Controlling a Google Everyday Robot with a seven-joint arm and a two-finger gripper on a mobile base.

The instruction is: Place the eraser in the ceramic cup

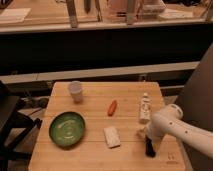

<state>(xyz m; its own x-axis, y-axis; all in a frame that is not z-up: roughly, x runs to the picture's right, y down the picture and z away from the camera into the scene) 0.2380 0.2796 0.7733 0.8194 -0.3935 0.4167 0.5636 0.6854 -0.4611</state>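
Observation:
The ceramic cup is small, pale and round, and stands upright at the back left of the wooden table. My gripper hangs from the white arm and points down at the table's front right, far from the cup. A dark shape shows at its tip on the table. I cannot tell whether this is the black eraser or part of the gripper. No separate eraser shows elsewhere.
A green plate lies front left. A white rectangular block lies in the front middle, an orange carrot-shaped piece behind it. A white bottle-like object lies at the right, just behind the arm. Dark shelving runs behind the table.

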